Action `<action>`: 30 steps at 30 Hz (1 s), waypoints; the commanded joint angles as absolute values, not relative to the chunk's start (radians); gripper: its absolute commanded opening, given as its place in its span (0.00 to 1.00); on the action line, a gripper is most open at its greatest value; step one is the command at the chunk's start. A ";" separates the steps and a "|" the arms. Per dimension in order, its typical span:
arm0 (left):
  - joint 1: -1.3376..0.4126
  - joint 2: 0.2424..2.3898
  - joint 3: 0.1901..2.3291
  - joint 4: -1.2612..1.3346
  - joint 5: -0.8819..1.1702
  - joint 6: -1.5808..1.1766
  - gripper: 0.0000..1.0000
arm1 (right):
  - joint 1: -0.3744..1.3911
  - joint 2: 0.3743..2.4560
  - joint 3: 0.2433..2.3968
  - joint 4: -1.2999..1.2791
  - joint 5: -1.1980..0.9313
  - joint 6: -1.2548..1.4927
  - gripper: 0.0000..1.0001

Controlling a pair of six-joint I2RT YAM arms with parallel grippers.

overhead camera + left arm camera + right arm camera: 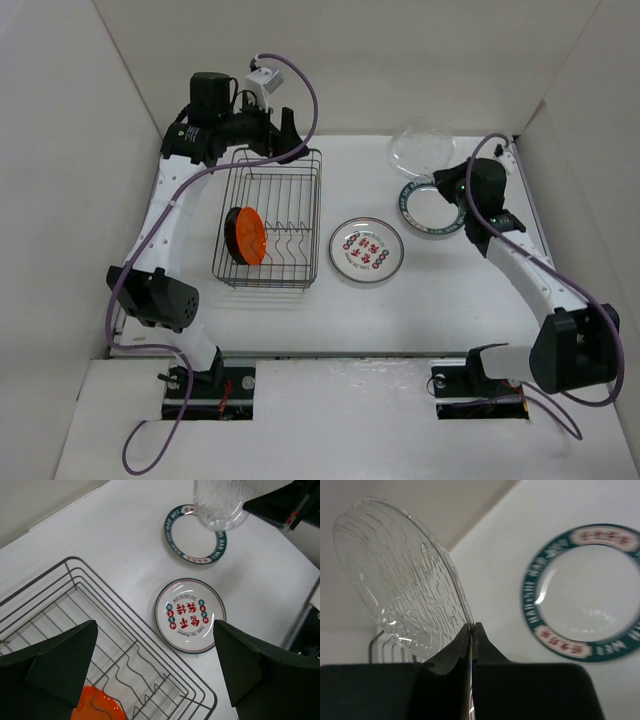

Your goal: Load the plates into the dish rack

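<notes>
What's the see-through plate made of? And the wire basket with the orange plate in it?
The see-through plate looks like glass, though clear plastic is possible: you see straight through it, and it has rippled lines and bright glints. The wire basket looks like metal, dark and slightly shiny: thin, stiff rods bent into a grid.

Left tool (155, 625) reaches near the middle, jaws spread wide; right tool (471, 629) hangs far right, jaws pinched together.

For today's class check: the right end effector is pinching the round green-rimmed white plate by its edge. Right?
No. The right end effector is pinching the round clear glass plate by its edge, as the right wrist view shows.
</notes>
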State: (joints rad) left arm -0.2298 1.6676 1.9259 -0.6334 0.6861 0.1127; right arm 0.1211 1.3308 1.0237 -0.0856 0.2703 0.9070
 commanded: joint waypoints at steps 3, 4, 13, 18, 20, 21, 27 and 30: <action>-0.236 1.704 2.010 -0.600 0.853 0.095 1.00 | 0.201 1.288 0.978 0.480 -0.201 0.605 0.00; -0.236 1.718 2.010 -0.600 0.853 0.084 1.00 | 0.213 1.289 0.979 0.495 -0.239 0.595 0.00; -0.236 1.746 1.988 -0.560 0.929 0.049 0.99 | 0.353 1.394 1.100 0.495 -0.296 0.586 0.00; -0.245 1.746 1.977 -0.551 0.919 0.040 0.96 | 0.374 1.430 1.141 0.495 -0.308 0.595 0.00; -0.245 1.746 1.967 -0.540 0.919 0.040 0.93 | 0.400 1.440 1.164 0.495 -0.340 0.595 0.00; -0.245 1.746 1.967 -0.540 0.919 0.040 0.91 | 0.400 1.440 1.173 0.495 -0.350 0.595 0.00; -0.245 1.746 1.947 -0.520 0.919 0.040 0.63 | 0.434 1.473 1.203 0.544 -0.422 0.661 0.00; -0.245 1.736 1.925 -0.497 0.905 0.020 0.37 | 0.446 1.486 1.216 0.545 -0.411 0.672 0.00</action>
